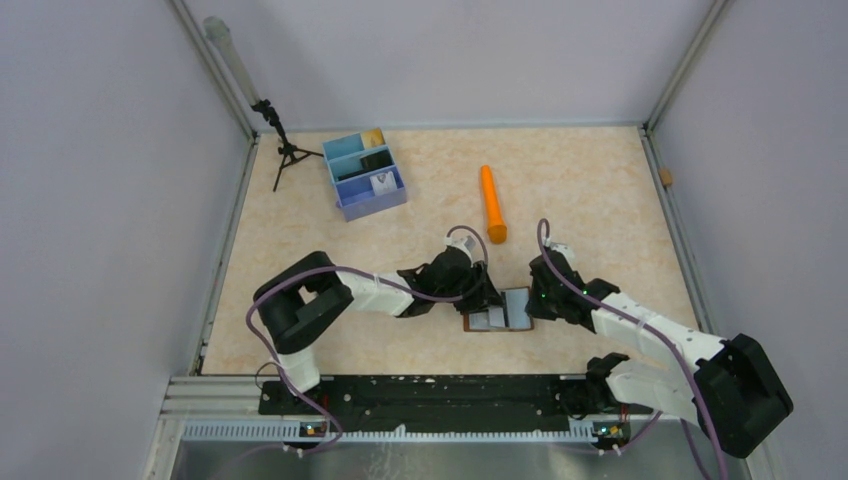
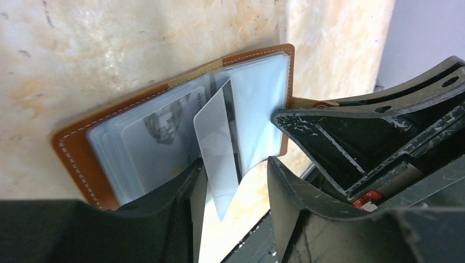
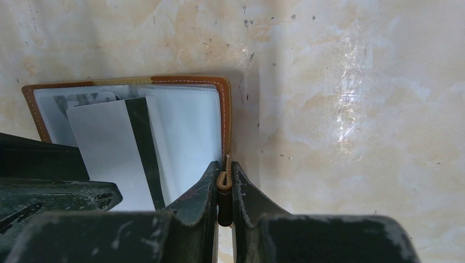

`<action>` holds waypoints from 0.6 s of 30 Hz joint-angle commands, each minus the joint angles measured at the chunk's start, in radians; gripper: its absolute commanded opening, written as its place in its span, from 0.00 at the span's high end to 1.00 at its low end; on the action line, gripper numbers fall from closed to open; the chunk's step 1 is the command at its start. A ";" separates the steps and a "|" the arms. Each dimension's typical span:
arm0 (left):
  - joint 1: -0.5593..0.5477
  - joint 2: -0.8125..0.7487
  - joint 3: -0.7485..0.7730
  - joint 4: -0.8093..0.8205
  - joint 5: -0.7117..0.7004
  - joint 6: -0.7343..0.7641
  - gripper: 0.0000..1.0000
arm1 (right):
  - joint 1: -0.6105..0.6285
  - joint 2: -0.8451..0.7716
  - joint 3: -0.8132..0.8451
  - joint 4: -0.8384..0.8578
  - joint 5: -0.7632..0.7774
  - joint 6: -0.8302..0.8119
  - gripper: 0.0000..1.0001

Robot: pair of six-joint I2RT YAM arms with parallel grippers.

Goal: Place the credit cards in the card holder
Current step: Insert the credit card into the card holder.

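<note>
**Surface and surroundings.** The desk (image 1: pixel 600 200) has a beige marbled top. Plain pale grey walls (image 1: pixel 100 200) enclose it on three sides. At the far left stand a blue plastic three-compartment tray (image 1: pixel 375 208) with cards in it and a small black tripod (image 1: pixel 285 150). An orange cylinder (image 1: pixel 492 205) lies near the far centre.

**Task item.** The brown leather bifold card holder (image 1: pixel 510 312) lies open and flat near the desk's near edge, between the two arms. Its clear plastic sleeves face up, and one sleeve holds a printed card (image 2: pixel 164 126).

**Left gripper** (image 2: pixel 233 167). The fingers stand apart. A silvery white card with a black stripe (image 2: pixel 216 142) stands tilted between them, over the open sleeves. It leans against one finger (image 2: pixel 189 192), and bare desk shows between it and the other finger. The card is released, not pinched.

**Right gripper** (image 3: pixel 224 167). It is clenched on the tan snap tab (image 3: pixel 222 183), which projects from the card holder's right-hand edge. The tab stands on edge between the closed fingers.
</note>
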 commanded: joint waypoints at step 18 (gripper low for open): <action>-0.014 -0.068 0.056 -0.285 -0.073 0.099 0.56 | 0.008 -0.010 0.015 -0.026 0.049 -0.010 1.00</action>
